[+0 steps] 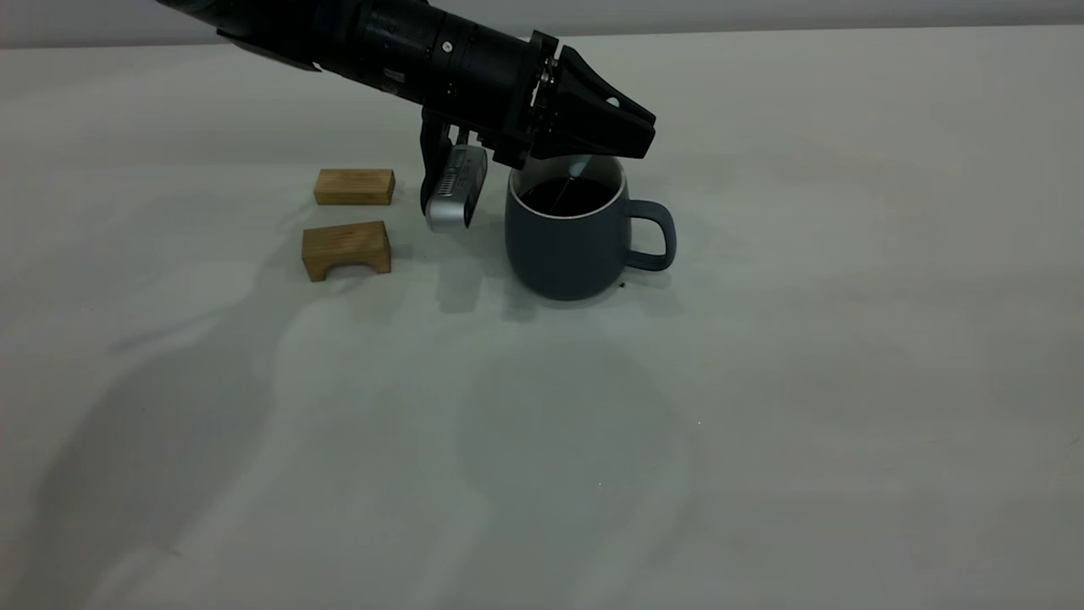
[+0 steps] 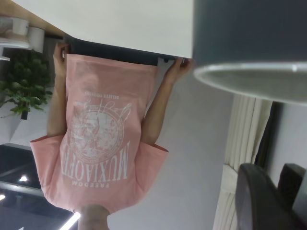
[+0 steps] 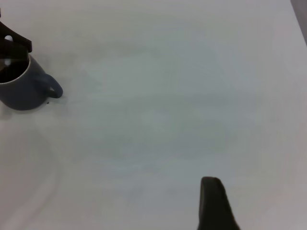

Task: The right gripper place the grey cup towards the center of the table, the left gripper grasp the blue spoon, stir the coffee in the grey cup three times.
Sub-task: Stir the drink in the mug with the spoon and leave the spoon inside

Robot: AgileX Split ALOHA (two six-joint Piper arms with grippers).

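Left tool [image 1: 631, 140] poised over the cup [image 1: 566, 246], its fingers closed on the spoon [image 1: 579, 167], whose end dips into the coffee [image 1: 566, 196]. Cup stands mid-worktop [image 1: 762, 381], handle to the right. Two wooden blocks [image 1: 349, 222] lie left of it. Right tool [image 3: 216, 203] hangs well to the right; its opening cannot be judged.

Cup [image 1: 563, 250] near the counter [image 1: 762, 381] center, coffee [image 1: 569, 196] in it, two wooden blocks [image 1: 347, 250] at its left, left end effector [image 1: 631, 135] above the cup rim.
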